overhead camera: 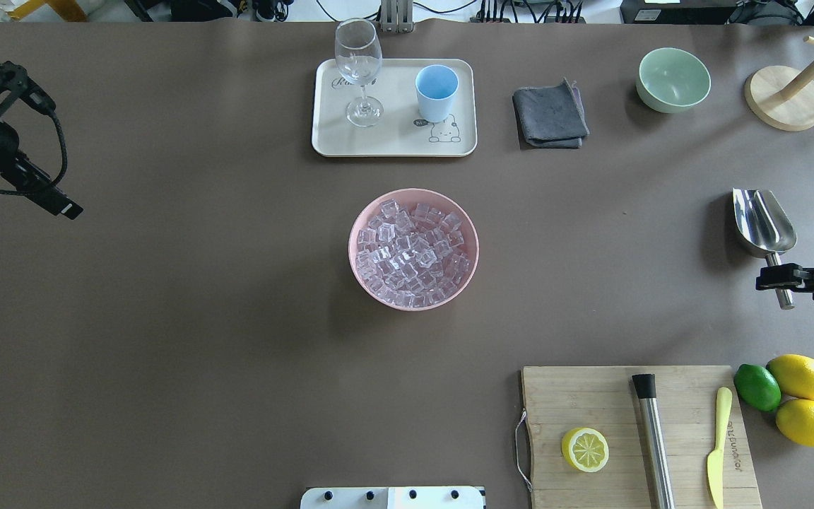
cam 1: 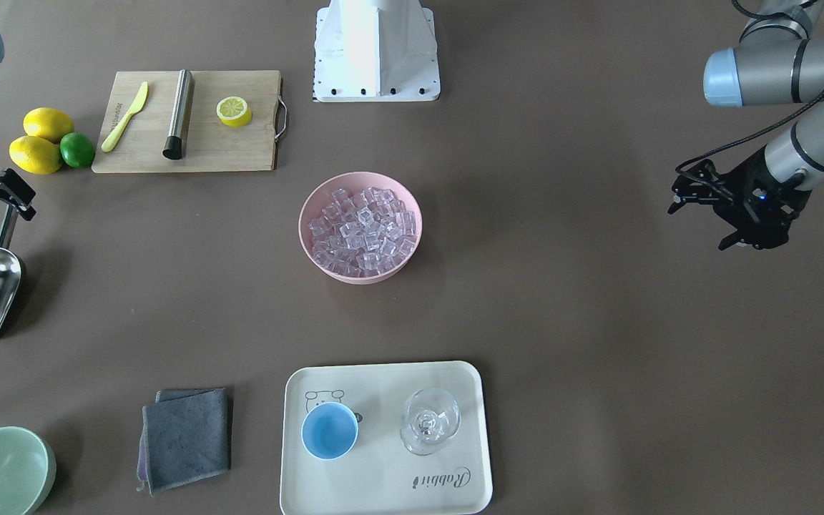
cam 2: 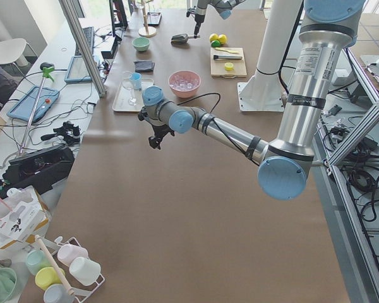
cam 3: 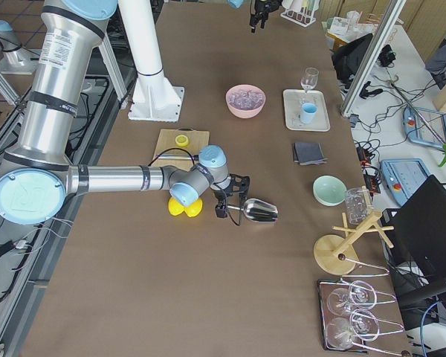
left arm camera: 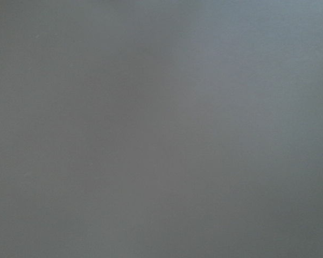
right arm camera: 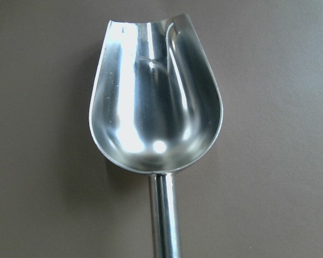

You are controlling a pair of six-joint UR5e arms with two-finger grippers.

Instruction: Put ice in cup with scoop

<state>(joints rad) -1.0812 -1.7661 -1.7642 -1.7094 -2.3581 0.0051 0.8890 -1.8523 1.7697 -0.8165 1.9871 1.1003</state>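
Right end effector (overhead camera: 778, 277) clamped on scoop (overhead camera: 764, 223) handle, scoop bowl just beyond its fingers. Left end effector (cam 1: 698, 222) spread apart, holding nothing. Ice (overhead camera: 413, 251) in pink bowl (overhead camera: 352, 237) between the 2 end effectors; cup (overhead camera: 437, 92) on tray (overhead camera: 393, 145), well apart from both.

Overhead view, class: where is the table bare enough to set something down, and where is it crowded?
Widest bare stretch: left of the pink bowl. Also free: between bowl and scoop, between bowl and tray. Crowded: around the cutting board, lemons and lime.
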